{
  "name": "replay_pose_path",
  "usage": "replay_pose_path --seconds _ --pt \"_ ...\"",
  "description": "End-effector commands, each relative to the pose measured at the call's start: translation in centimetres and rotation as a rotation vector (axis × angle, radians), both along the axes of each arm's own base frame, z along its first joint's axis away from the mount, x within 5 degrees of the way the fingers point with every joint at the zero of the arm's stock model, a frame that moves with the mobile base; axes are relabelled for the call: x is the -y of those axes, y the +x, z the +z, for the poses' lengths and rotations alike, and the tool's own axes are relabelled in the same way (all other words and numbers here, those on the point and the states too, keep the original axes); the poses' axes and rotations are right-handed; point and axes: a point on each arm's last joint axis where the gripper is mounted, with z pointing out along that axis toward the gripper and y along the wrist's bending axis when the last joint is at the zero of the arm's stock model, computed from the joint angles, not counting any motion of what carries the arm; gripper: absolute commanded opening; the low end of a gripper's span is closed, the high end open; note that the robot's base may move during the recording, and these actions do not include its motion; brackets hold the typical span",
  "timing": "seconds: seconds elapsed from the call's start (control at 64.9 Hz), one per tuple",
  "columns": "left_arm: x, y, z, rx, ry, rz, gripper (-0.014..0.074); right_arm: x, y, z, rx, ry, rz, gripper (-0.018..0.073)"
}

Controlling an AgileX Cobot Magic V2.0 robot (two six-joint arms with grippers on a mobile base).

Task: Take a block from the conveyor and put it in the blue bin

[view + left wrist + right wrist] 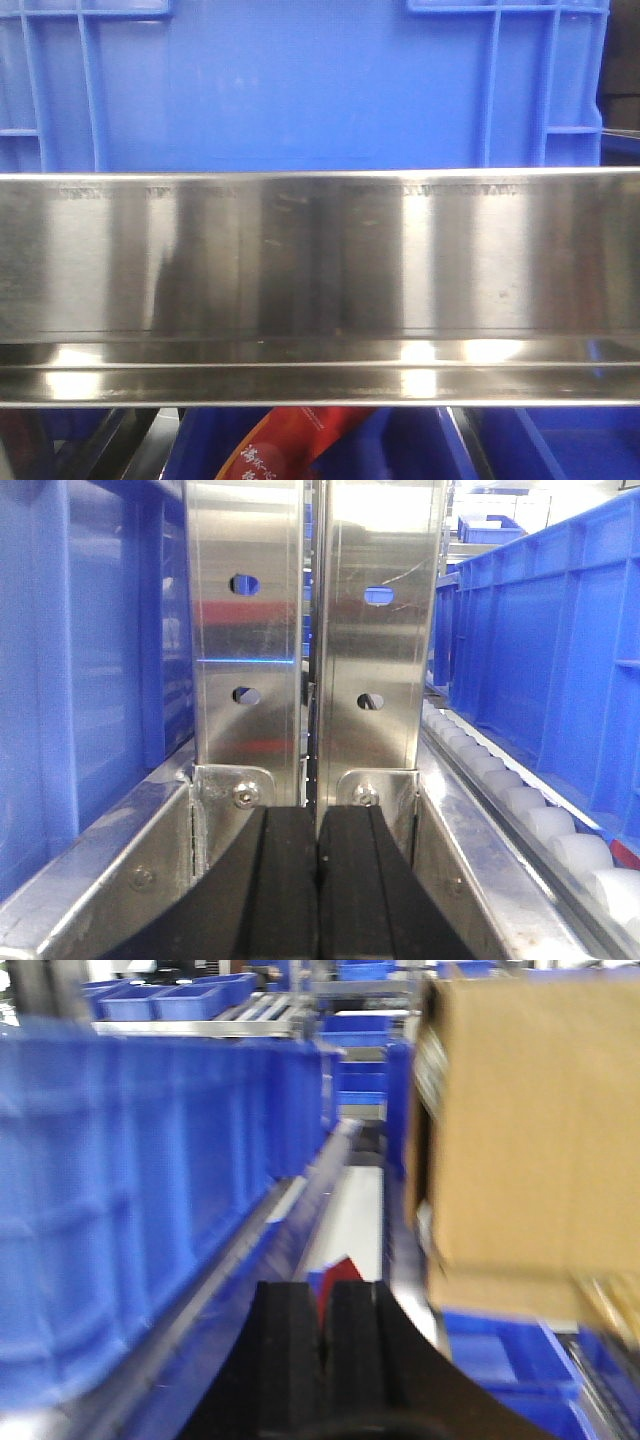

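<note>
— What containers show?
— A blue crate [300, 85] behind a steel rail [320, 260]; its inside is hidden. Lower blue bins [400, 450] hold a red packet [290, 445]. A cardboard box [530, 1120] sits right.
— The grippers?
— The left gripper [318, 880] has pads pressed together, empty. The right gripper [322, 1345] is nearly together, the view blurred.
— The block?
— Not visible in any view.

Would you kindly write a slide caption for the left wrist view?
Left gripper, jaws closed and empty, faces two steel posts between blue bins, rollers at right.
</note>
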Motion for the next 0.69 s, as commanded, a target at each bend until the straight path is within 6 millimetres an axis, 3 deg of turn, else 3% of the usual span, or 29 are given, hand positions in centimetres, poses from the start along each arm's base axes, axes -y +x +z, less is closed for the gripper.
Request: replay_pose_path --seconds 0.0,0.17,0.262,0.678 --pt "0.0 -0.1 0.3 0.025 -0.003 0.004 -0.0111 0.2 -0.2 -1.1 0.060 0.011 -0.033 -0.0162" --pt "0.0 -0.1 0.3 0.025 -0.003 0.004 -0.0111 0.3 0.2 -3.1 0.041 0.006 -0.049 -0.0162" --pt "0.0 -0.1 0.3 0.025 -0.003 0.004 -0.0111 0.4 0.2 -2.5 0.103 0.013 -0.056 -0.0162" --pt "0.0 -0.1 0.3 0.025 -0.003 0.004 -0.0111 0.3 0.2 -2.6 0.093 0.007 -0.055 -0.0162"
